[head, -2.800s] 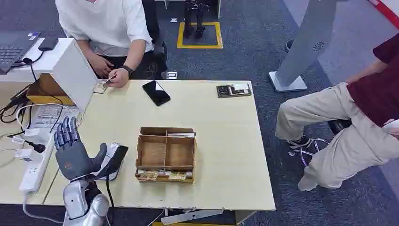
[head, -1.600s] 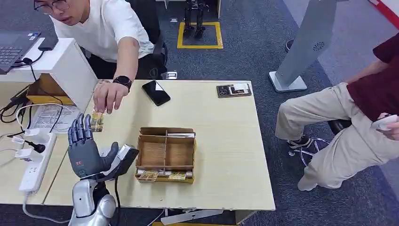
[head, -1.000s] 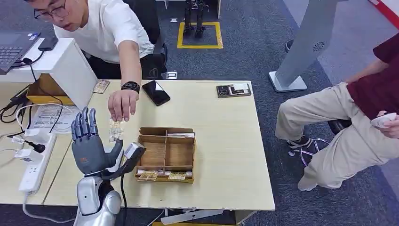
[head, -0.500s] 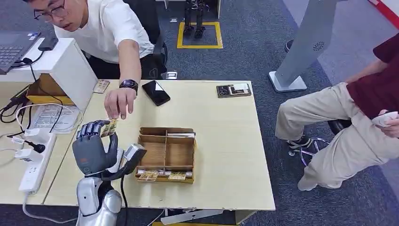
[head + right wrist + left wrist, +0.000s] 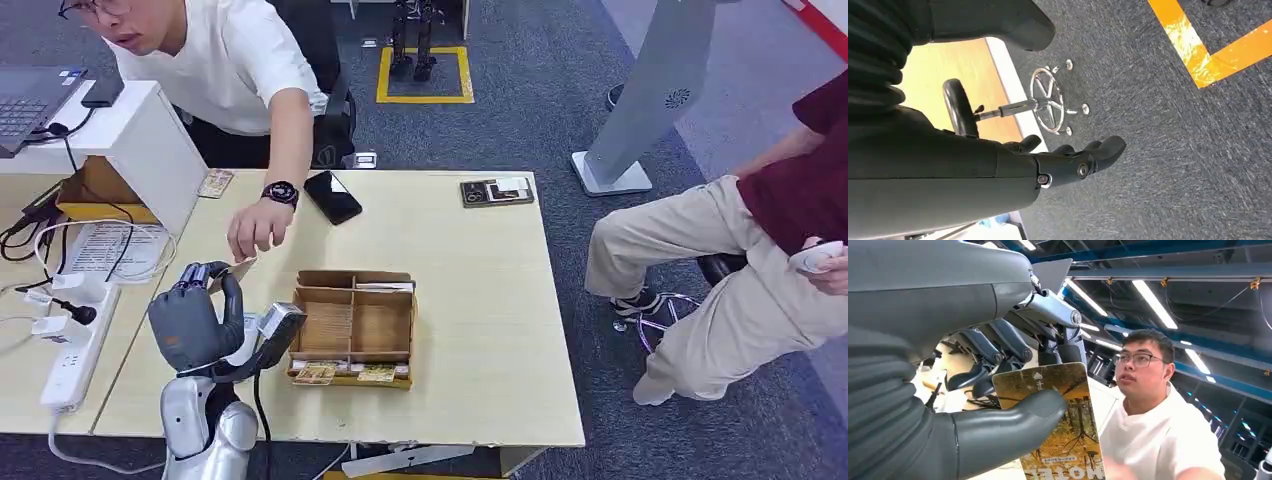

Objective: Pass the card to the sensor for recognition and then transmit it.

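My left hand is raised over the table's near left part and grips a yellow-brown hotel card, pinched between its thumb and dark fingers. From the head, the card's edge pokes out just beyond the hand. A person's hand hovers just beyond it, its fingertips still at the card's edge. The white card sensor sits on the table right beside my left hand. My right hand hangs over the carpet floor with fingers loosely apart, holding nothing.
A wooden compartment box with cards along its front stands mid-table. A black phone, another card and a small dark item lie at the far side. A white box and cables sit left. A second person sits right.
The person brought a card over and put it into my raised left hand. My fingers closed on it, and the person's hand is still at the card.
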`<act>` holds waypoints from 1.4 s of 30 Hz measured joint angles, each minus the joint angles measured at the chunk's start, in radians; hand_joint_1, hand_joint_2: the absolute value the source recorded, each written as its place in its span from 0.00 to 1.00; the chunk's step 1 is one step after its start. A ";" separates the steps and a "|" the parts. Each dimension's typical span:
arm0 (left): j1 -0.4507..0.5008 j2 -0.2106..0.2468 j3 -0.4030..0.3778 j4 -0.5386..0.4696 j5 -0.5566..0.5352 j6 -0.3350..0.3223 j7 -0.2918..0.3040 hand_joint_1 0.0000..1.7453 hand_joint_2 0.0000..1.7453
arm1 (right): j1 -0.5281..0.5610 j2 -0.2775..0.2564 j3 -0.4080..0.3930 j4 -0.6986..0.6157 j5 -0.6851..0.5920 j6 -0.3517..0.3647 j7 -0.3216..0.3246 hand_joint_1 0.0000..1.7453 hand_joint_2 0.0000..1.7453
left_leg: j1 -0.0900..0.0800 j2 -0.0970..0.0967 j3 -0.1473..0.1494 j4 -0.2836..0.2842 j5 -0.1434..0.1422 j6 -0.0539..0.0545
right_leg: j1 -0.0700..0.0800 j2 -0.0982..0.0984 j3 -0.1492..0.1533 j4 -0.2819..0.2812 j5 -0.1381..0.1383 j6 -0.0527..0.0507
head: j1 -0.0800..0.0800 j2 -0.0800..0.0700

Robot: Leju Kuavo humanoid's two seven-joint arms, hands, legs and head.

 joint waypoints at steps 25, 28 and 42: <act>0.003 -0.009 0.094 -0.017 -0.039 0.000 -0.065 1.00 1.00 | 0.000 -0.003 0.001 0.003 0.011 0.003 0.000 0.00 1.00 | 0.000 0.000 0.000 0.000 0.000 0.000 | 0.000 0.000 0.000 0.000 0.000 0.000 | 0.000 0.000; -0.012 -0.009 0.131 -0.016 -0.039 0.000 -0.052 1.00 1.00 | -0.001 -0.003 0.002 0.003 0.011 0.003 0.000 0.00 1.00 | 0.000 0.000 0.000 0.000 0.000 0.000 | 0.000 0.000 0.000 0.000 0.000 0.000 | 0.000 0.000; -0.031 0.021 0.260 0.021 -0.045 0.000 0.049 1.00 1.00 | -0.001 -0.003 0.002 0.007 0.007 0.000 0.007 0.00 1.00 | 0.000 0.000 0.000 0.000 0.000 0.000 | 0.000 0.000 0.000 0.000 0.000 0.000 | 0.000 0.000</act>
